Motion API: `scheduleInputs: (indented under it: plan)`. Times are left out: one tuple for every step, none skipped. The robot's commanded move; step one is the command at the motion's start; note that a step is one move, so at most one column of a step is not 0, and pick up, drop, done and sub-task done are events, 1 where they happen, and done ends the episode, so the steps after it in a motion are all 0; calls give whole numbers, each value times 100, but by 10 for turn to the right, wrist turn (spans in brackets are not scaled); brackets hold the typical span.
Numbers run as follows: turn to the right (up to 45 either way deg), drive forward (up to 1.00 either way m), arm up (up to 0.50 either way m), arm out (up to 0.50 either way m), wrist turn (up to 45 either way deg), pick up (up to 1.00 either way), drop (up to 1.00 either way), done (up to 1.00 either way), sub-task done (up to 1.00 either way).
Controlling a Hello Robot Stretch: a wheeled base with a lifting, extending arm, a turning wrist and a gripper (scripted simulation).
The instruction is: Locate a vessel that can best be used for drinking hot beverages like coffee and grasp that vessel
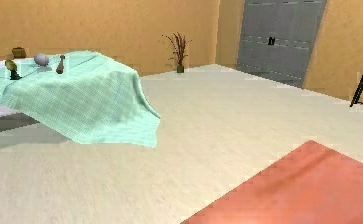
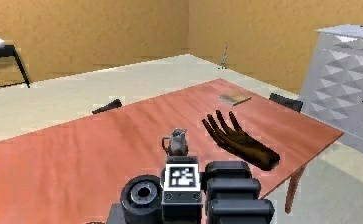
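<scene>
At the forward view's left a bed under a pale green checked cloth (image 1: 89, 95) carries a small dark thing (image 1: 11, 68), a grey round thing (image 1: 39, 62) and a brown bottle-like shape (image 1: 61, 67). Further right a potted plant (image 1: 177, 52) stands against the ochre wall, then comes a grey double door (image 1: 281, 40), and a reddish surface (image 1: 299, 185) lies in the lower right corner. In the arm side view a long reddish-brown table (image 2: 79, 155) runs across the middle, with a dark chair (image 2: 107, 105) at its far side. The arm (image 2: 231, 195) sits low at the bottom edge and reaches only a little way over the table, its dark blocks just right of a white marker square (image 2: 181, 177). The gripper (image 2: 154, 192) shows as a dark body left of that marker. Its far end is hard to make out, so I cannot tell how the jaws stand or whether it holds anything. A small grey vessel (image 2: 177, 143), roughly mug-like, stands on the tabletop just beyond the marker. Right of it lies a dark brown hand-shaped sculpture (image 2: 239, 142), with a flat thing (image 2: 235, 98) near the table's far edge, a second chair (image 2: 284, 100) and a grey dresser (image 2: 344, 70) at the right.
</scene>
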Motion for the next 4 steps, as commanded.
scheduleInputs:
  plan:
    - [0,0,0,0,450,0,0,0,0]
    - [0,0,0,0,450,0,0,0,0]
    - [0,0,0,0,450,0,0,0,0]
    - [0,0,0,0,300,0,0,0,0]
